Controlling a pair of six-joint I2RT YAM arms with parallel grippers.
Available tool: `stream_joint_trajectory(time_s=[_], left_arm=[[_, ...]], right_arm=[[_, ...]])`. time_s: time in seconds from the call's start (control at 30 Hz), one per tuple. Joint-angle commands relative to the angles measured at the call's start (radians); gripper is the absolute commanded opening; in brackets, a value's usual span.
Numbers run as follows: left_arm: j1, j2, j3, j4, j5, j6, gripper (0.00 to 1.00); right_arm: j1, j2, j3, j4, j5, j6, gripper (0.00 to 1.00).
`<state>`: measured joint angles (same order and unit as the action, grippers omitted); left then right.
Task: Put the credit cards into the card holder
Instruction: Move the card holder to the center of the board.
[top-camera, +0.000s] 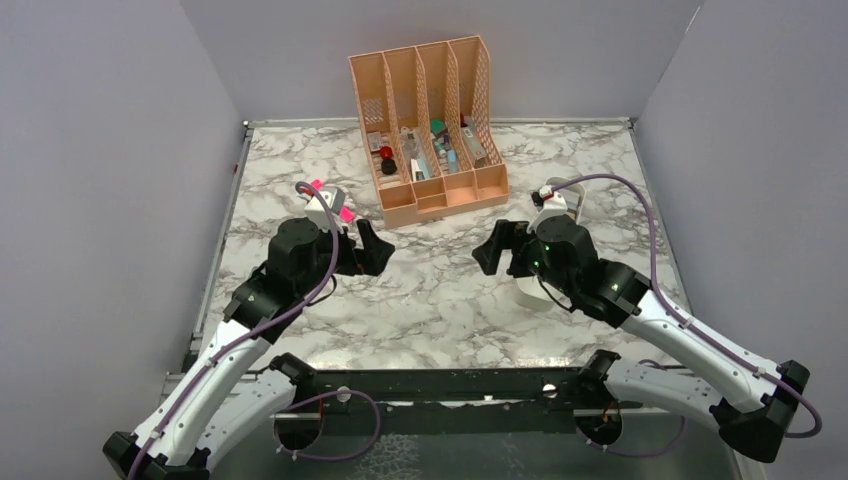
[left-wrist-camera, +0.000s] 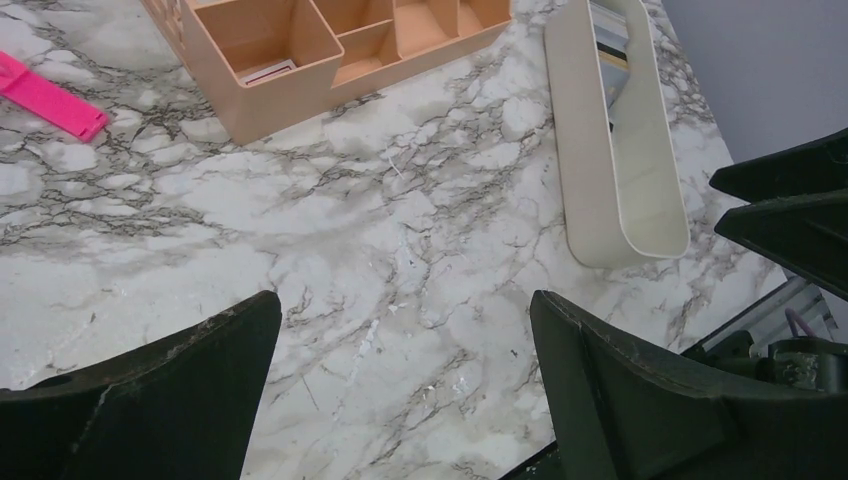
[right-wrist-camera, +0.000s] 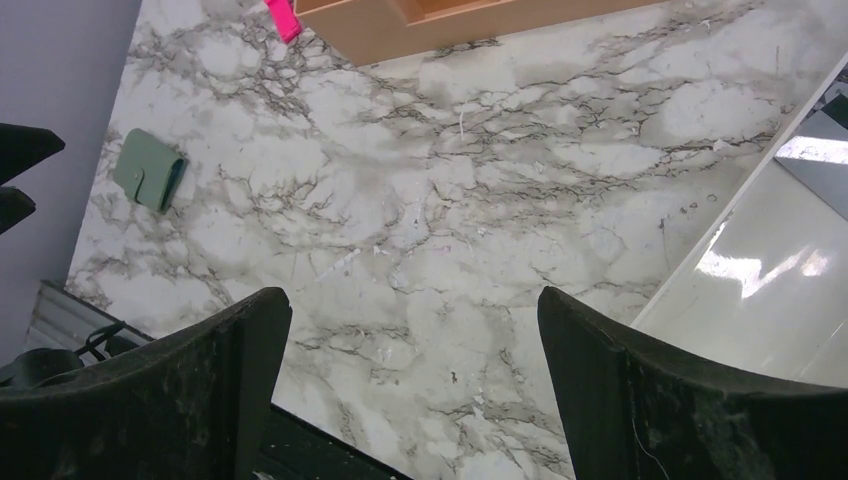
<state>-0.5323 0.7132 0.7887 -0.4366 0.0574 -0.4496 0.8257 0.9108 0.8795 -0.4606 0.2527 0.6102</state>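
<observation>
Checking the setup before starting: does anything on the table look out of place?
Nothing spilled or damaged. A pink highlighter lies loose on the table beside the organizer, not in it. The wallet lies folded shut, flat.

A peach slotted organizer (top-camera: 450, 200) is set on the marble table (top-camera: 430, 300), flanked by a pink pen (left-wrist-camera: 45, 97) and a white tray (left-wrist-camera: 585, 180).

Grey walls (top-camera: 100, 150) enclose a white marble tabletop (top-camera: 440, 290).
</observation>
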Motion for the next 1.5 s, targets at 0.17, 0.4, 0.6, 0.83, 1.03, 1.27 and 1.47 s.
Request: stream_joint_trajectory(time_s=[0.17, 0.4, 0.6, 0.83, 1.03, 1.27, 1.47], left_arm=[[-0.006, 0.037, -0.021, -0.029, -0.244, -0.095, 0.99], [-0.005, 0.152, -0.019, -0.101, -0.524, -0.22, 0.93], [0.039, 0.223, -0.027, -0.159, -0.661, -0.366, 0.78], [0.298, 0.319, -0.018, -0.197, -0.577, -0.457, 0.71], [0.373, 0.418, -0.006, -0.242, -0.649, -0.584, 0.73], [0.491, 0.558, -0.014, -0.21, -0.688, -0.619, 0.73], [0.531, 0.644, -0.026, -0.19, -0.675, -0.634, 0.72]], right_arm=[[0.007, 0.002, 0.025, -0.018, 0.037, -0.003, 0.99], [0.007, -0.018, 0.002, 0.004, 0.022, -0.014, 0.99], [0.007, -0.025, -0.022, 0.045, -0.007, -0.039, 0.99], [0.007, -0.017, -0.015, 0.052, -0.031, -0.071, 0.99], [0.007, -0.04, -0.03, 0.072, -0.054, -0.077, 0.99], [0.007, -0.048, -0.055, 0.125, -0.132, -0.098, 1.0], [0.007, -0.037, -0.03, 0.1, -0.135, -0.114, 0.99]])
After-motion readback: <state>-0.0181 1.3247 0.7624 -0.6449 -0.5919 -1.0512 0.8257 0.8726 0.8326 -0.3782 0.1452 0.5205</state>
